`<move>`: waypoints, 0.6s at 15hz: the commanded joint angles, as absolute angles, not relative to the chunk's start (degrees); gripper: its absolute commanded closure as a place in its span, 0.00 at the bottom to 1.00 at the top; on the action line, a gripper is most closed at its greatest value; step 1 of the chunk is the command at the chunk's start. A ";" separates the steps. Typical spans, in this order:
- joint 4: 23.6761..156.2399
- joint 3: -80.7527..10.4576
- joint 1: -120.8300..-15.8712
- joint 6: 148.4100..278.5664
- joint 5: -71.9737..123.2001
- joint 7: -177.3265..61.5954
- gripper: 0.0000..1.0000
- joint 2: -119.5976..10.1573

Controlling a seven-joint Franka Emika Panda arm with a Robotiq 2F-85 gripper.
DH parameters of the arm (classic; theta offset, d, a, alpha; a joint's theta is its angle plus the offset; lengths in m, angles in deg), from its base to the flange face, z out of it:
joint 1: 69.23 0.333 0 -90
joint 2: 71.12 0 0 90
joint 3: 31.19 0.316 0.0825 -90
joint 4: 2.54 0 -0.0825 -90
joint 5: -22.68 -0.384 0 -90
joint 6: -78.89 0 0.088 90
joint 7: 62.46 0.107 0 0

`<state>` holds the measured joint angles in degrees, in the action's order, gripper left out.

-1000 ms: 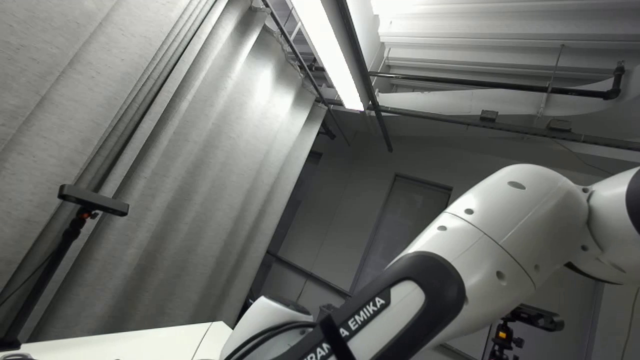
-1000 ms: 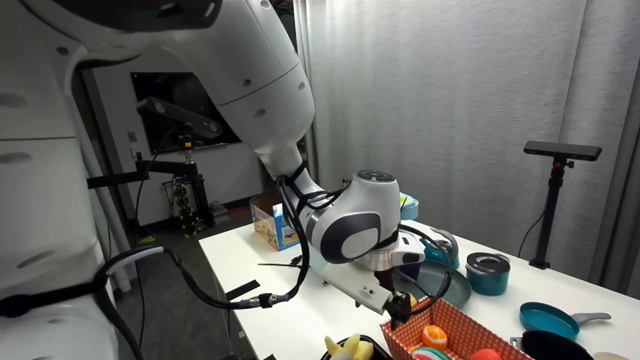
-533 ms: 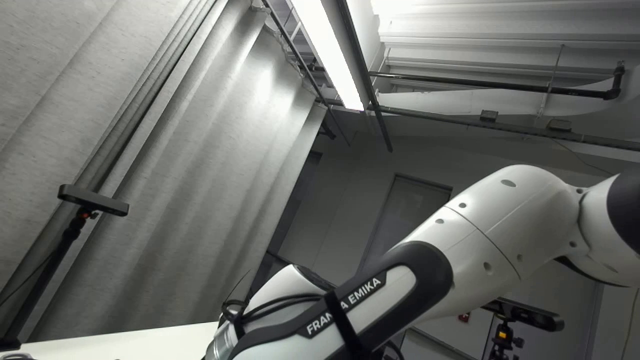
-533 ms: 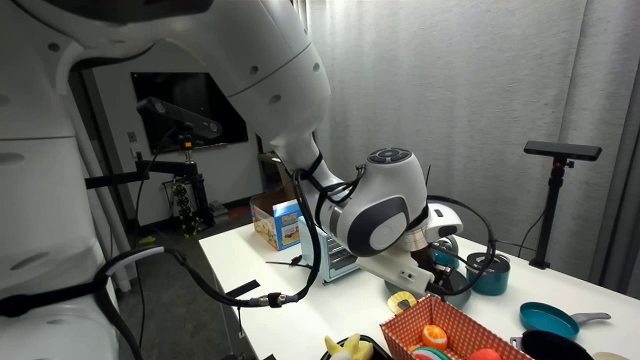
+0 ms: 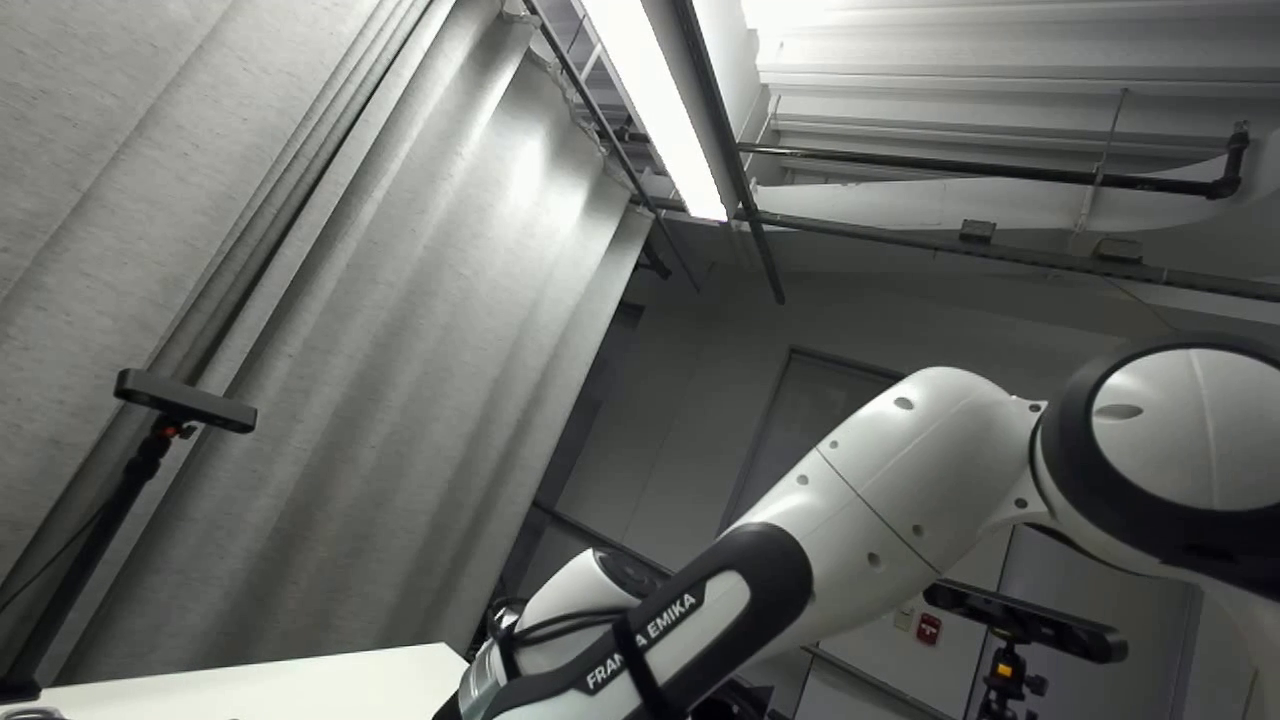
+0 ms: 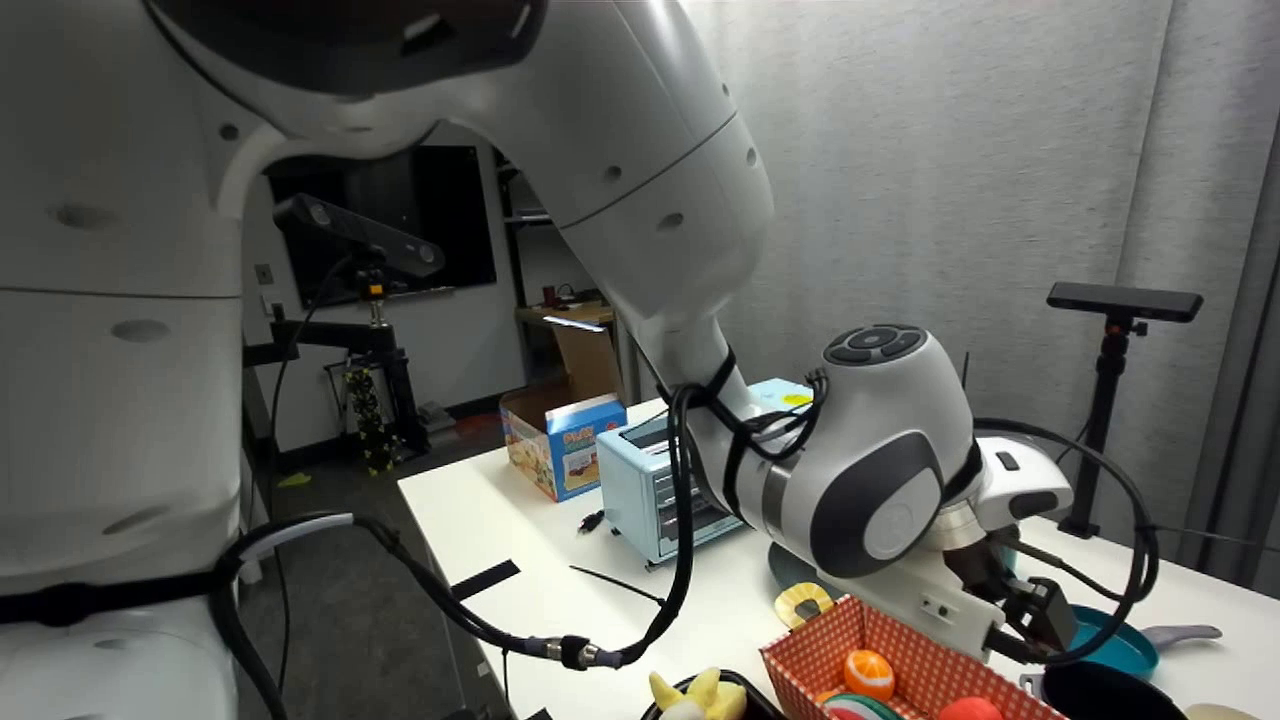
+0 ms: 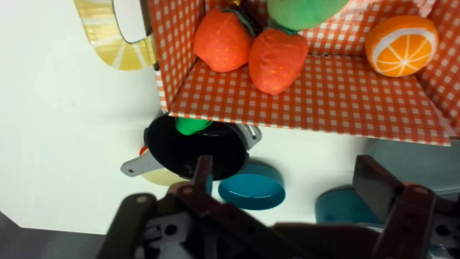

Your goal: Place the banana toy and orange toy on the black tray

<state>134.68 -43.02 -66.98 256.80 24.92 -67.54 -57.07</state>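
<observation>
The orange toy [image 6: 868, 675] lies inside a red checkered box [image 6: 815, 650]; in the wrist view the orange toy [image 7: 402, 46] is at the upper right of the box [image 7: 323, 97]. A yellow-and-white toy that looks like a peeled banana [image 6: 708, 695] sits on the black tray [image 6: 745, 685], which is cut off by the lower frame edge. My gripper [image 7: 285, 169] is open with nothing between its fingers. In an exterior view the gripper [image 6: 1040, 615] hangs beyond the box, near the pans. Neither toy shows in the exterior view facing the ceiling.
The box also holds red strawberry toys [image 7: 276, 61] and a green toy [image 7: 302, 10]. A pineapple ring [image 6: 790, 603] lies beside it. A black pot [image 7: 194, 151], teal pan [image 7: 251, 187] and teal pot [image 7: 341, 205] stand below. A toaster oven [image 6: 640, 500] is behind the arm.
The arm has swung rightward in an exterior view, from the box's near corner to its far side by the pans. The toaster oven and pineapple ring are uncovered. The toys stay put.
</observation>
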 commanded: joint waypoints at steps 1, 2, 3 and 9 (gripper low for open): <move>132.52 -46.55 -62.98 256.34 24.83 -62.22 0.00 -53.03; 132.55 -46.69 -62.43 256.07 24.54 -61.46 0.00 -52.39; 132.48 -46.85 -61.79 255.88 24.46 -60.59 0.00 -51.73; 130.67 -45.74 -61.72 255.11 24.45 -56.26 0.00 -47.94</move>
<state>133.29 -45.42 -61.96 256.56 24.57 -58.66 -50.18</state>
